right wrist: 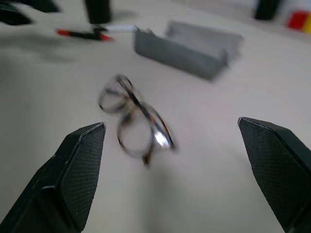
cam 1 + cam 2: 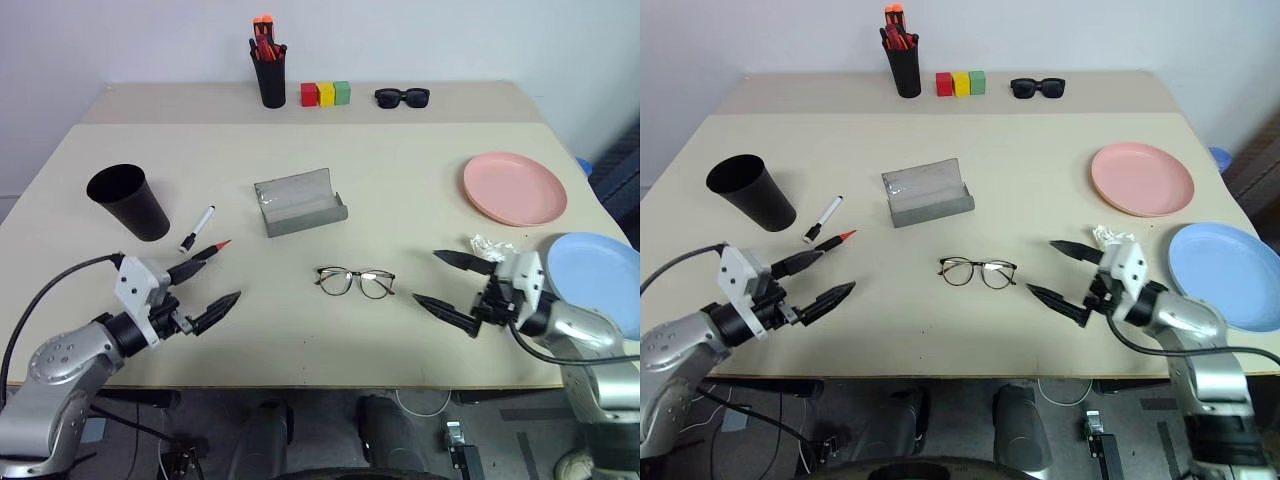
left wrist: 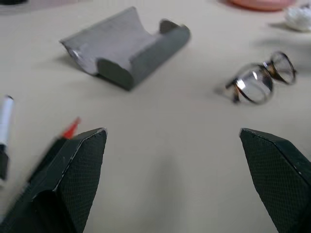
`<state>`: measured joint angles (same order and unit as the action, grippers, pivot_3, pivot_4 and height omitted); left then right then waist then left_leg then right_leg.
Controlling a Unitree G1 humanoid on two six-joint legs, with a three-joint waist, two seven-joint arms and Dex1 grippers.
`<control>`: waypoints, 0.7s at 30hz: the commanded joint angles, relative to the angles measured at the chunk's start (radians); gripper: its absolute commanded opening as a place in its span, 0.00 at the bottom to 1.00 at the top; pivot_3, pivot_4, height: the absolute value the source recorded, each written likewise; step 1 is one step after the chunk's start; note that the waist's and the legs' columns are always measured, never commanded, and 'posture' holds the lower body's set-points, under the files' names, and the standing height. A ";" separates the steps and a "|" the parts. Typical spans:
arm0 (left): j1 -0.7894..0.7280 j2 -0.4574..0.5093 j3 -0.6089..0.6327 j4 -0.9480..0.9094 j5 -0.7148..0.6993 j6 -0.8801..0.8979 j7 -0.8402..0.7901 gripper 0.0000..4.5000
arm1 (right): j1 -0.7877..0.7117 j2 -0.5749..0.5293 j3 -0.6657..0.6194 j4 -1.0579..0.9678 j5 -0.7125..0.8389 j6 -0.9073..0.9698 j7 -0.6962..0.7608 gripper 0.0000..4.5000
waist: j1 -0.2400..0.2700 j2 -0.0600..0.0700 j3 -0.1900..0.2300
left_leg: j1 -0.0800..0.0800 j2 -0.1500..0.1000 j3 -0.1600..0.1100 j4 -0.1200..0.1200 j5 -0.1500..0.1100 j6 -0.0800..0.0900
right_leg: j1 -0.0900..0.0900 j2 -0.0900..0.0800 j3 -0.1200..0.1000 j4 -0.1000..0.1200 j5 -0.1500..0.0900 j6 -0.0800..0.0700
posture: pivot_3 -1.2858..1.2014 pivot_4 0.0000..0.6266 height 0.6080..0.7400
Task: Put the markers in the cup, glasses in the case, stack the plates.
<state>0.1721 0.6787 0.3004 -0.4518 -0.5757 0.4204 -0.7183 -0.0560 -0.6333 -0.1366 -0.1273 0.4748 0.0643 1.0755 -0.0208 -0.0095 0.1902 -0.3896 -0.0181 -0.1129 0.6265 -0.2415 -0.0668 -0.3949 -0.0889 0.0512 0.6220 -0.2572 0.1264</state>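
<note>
Plates first: pink plate (image 2: pixel 515 188) lies flat at the table's (image 2: pixel 400 330) right side, well back; blue plate (image 2: pixel 600 280) lies flat nearer the front right corner, running off the view's edge. The two sit apart, unstacked. Both round, shallow, plain.

Cup (image 2: pixel 130 201): black, tapered, upright, mouth up, at the left side of the table.

Case (image 2: pixel 299 202): grey, lid open, near table centre, long axis running left to right with a slight tilt, open side facing the front edge.

Glasses (image 2: pixel 356 281): thin dark frame, clear round lenses, resting in front of the case, lens bar running left to right. Whether the arms are folded, cannot tell.

Markers: white marker (image 2: pixel 198 227) just right of the cup, black cap toward the front-left, long axis diagonal. Black marker (image 2: pixel 207 254) in front of it, red tip pointing right and back; its rear part hidden by the left gripper (image 2: pixel 208 291).

Left gripper hangs over the front left of the table, fingers spread wide, holding nothing. Right gripper (image 2: pixel 448 284) hangs right of the glasses, fingers likewise spread, empty, pointing left toward them.
</note>
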 commanded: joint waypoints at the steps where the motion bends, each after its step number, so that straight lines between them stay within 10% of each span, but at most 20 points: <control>1: -0.060 0.064 0.052 -0.020 -0.035 0.138 0.059 1.00 | -0.110 0.025 0.106 0.026 -0.025 0.041 0.035 0.99 | 0.001 -0.001 0.000 | 0.000 0.000 0.000 0.000 0.000 0.000 | 0.000 0.000 0.000 0.000 0.000 0.000 | 0.52 0.24 1.00; 12: -0.240 0.185 0.089 0.007 -0.082 0.388 0.123 1.00 | -0.357 0.113 0.234 0.247 -0.082 -0.031 0.150 0.99 | 0.001 -0.004 0.003 | -0.001 0.000 -0.002 0.001 0.000 0.000 | -0.003 0.001 0.000 0.007 0.000 0.002 | 0.52 0.24 1.00; 21: -0.367 0.365 -0.146 0.075 0.076 0.492 0.093 1.00 | -0.451 0.154 0.224 0.387 -0.107 -0.122 0.194 0.99 | -0.002 -0.003 0.004 | -0.001 0.000 -0.002 0.000 0.000 0.000 | -0.005 0.001 0.000 0.009 0.001 0.005 | 0.52 0.24 1.00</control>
<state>-0.1613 1.0171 0.1863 -0.3989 -0.5323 0.8886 -0.6119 -0.4824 -0.4875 0.1018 0.2615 0.3655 -0.0336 1.2644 -0.0232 -0.0128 0.1940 -0.3904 -0.0183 -0.1145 0.6264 -0.2412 -0.0670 -0.3999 -0.0875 0.0513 0.6308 -0.2560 0.1310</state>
